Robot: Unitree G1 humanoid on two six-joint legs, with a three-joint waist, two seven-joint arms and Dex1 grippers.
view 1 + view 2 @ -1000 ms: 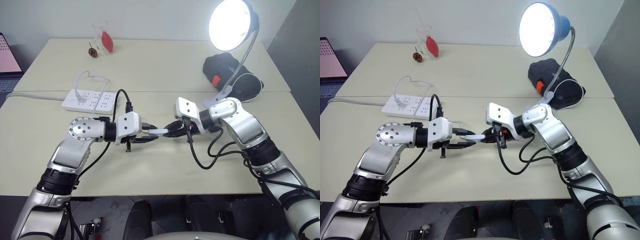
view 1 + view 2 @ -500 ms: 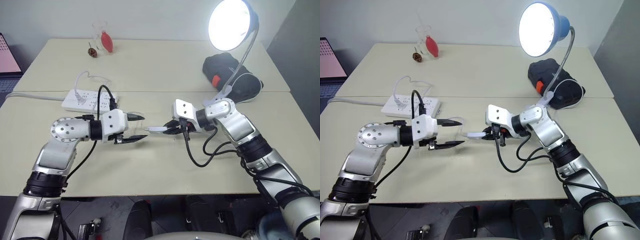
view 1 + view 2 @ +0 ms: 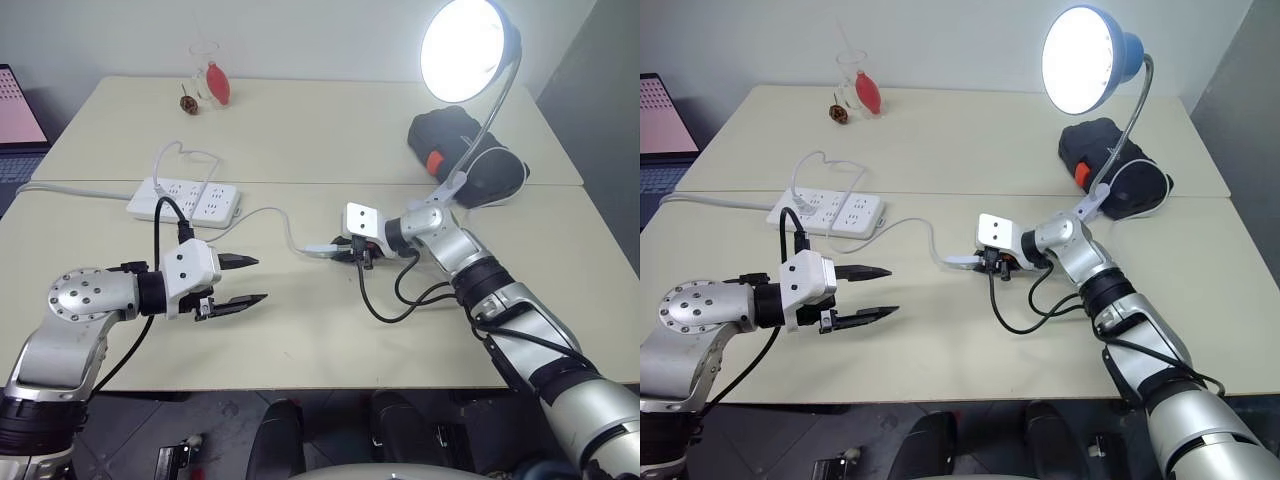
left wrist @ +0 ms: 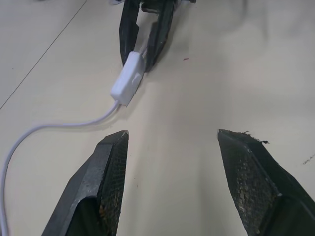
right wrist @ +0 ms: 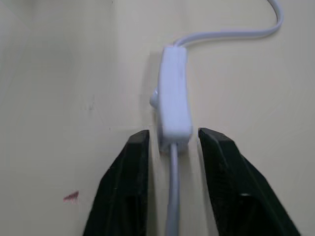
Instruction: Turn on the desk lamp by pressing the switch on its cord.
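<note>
The desk lamp [image 3: 462, 45] stands at the back right with its blue shade lit. The white switch [image 3: 322, 249] lies flat on the table, and its thin cord [image 3: 262, 211] curves away toward the power strip. My right gripper [image 5: 170, 135] rests low on the table; its black fingers [image 5: 133, 182] flank the switch's near end with a narrow gap on each side, so it is open. My left gripper [image 3: 260, 279] hovers to the left of the switch, well apart from it, open and holding nothing. From the left wrist the switch [image 4: 129, 78] shows ahead between the right gripper's fingers.
A white power strip [image 3: 185, 200] lies at the left middle of the table. A black bag [image 3: 460, 140] with an orange part sits by the lamp's base. A glass with a red object [image 3: 207, 75] stands at the back. A laptop [image 3: 15, 105] is at the far left.
My left gripper let go of the switch, opened and drew back to the left. My right gripper sank to the table with the switch and loosened its jaws. The lamp stayed lit.
</note>
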